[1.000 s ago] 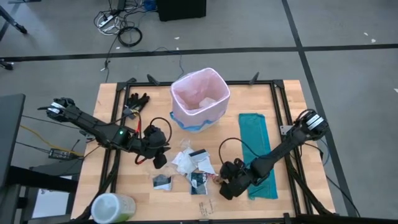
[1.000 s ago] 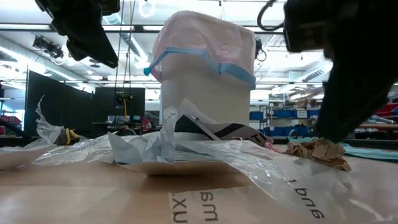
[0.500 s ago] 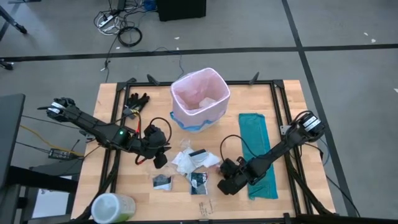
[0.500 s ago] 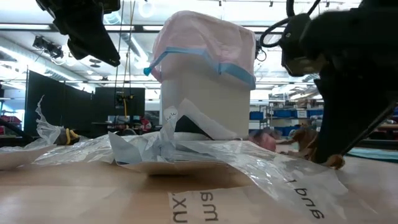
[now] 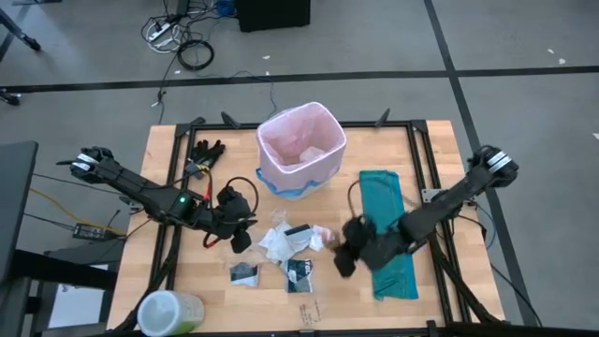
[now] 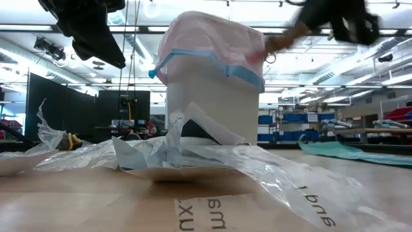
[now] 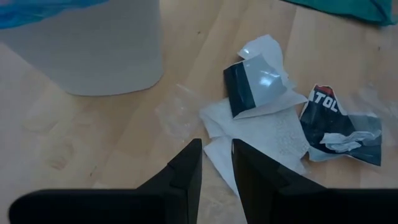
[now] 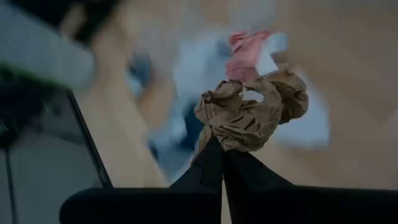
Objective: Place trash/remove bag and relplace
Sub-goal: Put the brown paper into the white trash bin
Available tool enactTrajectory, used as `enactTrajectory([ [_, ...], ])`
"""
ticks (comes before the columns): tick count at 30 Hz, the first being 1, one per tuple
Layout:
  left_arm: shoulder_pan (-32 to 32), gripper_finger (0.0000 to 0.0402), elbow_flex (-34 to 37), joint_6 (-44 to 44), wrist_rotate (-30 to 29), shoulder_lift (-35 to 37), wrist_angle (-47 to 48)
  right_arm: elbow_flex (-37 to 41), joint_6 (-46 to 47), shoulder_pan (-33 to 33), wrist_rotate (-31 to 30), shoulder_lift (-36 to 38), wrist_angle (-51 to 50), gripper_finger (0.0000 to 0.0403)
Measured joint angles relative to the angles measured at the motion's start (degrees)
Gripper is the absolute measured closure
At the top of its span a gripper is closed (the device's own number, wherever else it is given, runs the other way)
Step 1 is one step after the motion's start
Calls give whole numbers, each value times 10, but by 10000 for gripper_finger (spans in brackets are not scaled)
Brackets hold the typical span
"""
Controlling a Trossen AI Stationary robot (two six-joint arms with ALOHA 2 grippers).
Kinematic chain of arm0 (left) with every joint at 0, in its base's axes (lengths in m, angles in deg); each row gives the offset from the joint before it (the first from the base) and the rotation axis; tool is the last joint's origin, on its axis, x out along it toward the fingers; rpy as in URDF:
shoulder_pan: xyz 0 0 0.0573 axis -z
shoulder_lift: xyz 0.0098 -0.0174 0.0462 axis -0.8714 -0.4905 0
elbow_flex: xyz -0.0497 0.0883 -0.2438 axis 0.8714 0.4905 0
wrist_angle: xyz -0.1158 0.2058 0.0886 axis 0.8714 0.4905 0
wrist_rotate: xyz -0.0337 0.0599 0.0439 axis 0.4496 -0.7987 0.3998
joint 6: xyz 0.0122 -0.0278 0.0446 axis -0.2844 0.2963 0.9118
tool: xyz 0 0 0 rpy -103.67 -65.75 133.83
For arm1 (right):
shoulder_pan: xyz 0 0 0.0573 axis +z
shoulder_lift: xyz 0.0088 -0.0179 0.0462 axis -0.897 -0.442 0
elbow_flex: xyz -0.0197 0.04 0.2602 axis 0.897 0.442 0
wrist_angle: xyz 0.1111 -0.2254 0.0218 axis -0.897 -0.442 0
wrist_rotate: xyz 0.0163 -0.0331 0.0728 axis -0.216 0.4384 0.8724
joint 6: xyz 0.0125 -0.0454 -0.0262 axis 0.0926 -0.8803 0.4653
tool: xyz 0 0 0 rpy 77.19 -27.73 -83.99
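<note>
Lifted off the tabletop (image 5: 430, 150) since a moment ago, the right tool (image 5: 343, 245) now hangs to the right of the scattered trash (image 5: 290, 245), its fingers (image 8: 214, 165) pressed together on a crumpled brown paper wad (image 8: 252, 115) (a pink scrap clings to it). Left of the trash hovers the left tool (image 5: 241, 234), fingers (image 7: 186, 171) only narrowly parted and holding nothing. Farther back stands the white bin (image 6: 212, 96), lined with the pale pink bag (image 5: 301, 140), and a teal bag (image 5: 388, 211) lies flat to its right.
</note>
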Motion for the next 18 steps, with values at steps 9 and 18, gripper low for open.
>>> enactTrajectory([
  [9,0,305,0,0,-15,0,0,-148,-300,-147,-51,71,0,403],
  [18,0,305,0,-2,-29,0,-1,-224,-445,-316,17,48,-15,403],
])
